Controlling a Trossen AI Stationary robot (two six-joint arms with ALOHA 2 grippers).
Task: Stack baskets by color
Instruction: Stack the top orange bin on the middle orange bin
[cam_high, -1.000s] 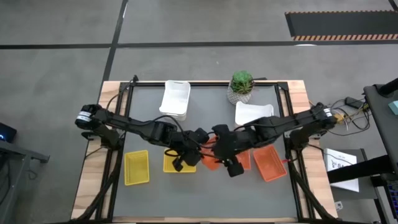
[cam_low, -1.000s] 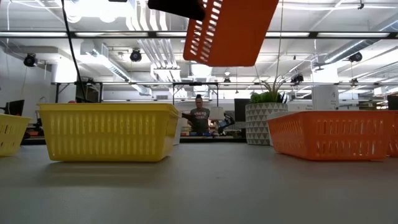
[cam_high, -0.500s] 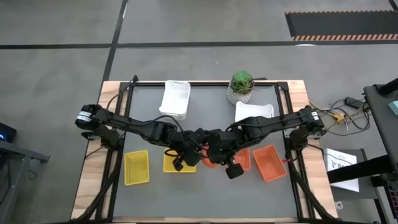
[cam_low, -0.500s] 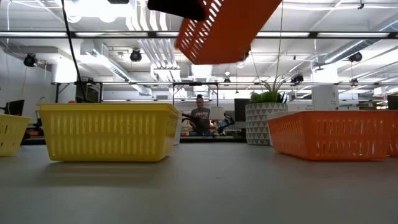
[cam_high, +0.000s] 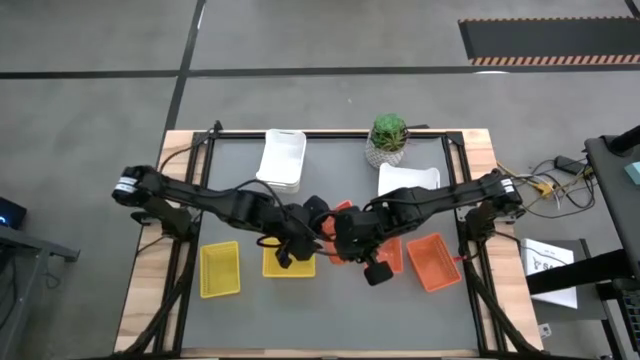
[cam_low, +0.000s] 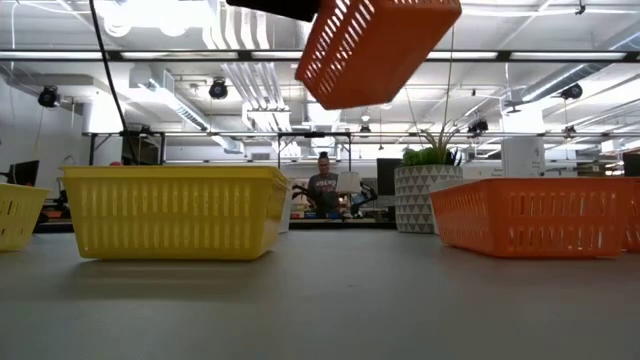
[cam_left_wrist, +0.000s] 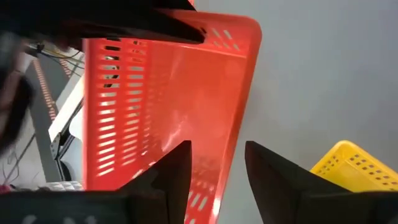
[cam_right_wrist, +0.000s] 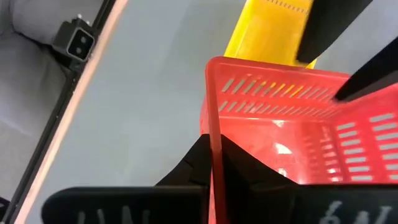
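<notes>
At the centre of the high view, we are holding an orange basket (cam_low: 375, 45) in mid-air, our right end effector (cam_right_wrist: 214, 165) pinching its wall, our left end effector (cam_left_wrist: 214, 165) spread open astride its rim. Other baskets are lying across the desk (cam_high: 330, 310), mostly unstacked, so much sorting is remaining.

A grey concrete floor (cam_high: 330, 40) with dark seams surrounds the wood-edged table (cam_high: 482, 150), and a striped black mat (cam_high: 545, 38) lies at the far right. Behind the table, pipes and ducts (cam_low: 240, 80) run under a lit ceiling, and a person (cam_low: 322, 188) stands at distant desks.
</notes>
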